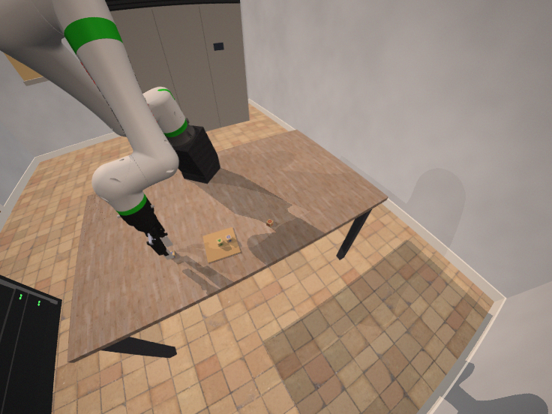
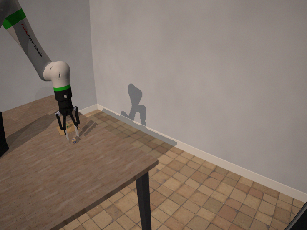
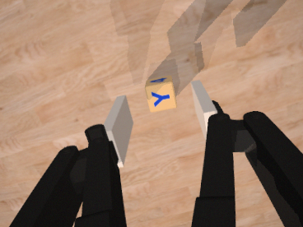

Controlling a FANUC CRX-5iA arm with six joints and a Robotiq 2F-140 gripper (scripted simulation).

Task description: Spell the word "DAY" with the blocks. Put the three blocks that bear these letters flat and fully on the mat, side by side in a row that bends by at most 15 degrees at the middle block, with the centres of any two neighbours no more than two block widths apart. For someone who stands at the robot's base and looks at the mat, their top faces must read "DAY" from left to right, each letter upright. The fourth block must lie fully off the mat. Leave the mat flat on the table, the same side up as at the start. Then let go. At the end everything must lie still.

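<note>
2F-140 over the Y block, pads apart, nothing gripped.
Gripper points down, part open, just above the table; Y block sits off the mat, left of it in the top view.

Pale, mottled plaster walls meet a light skirting board above warm terracotta-toned floor tiles. A wood-topped table stands on dark legs. Tall grey-beige cabinets line the far side; a black cabinet with green lights stands near left. Hard shadows fall across wall and floor.
</note>
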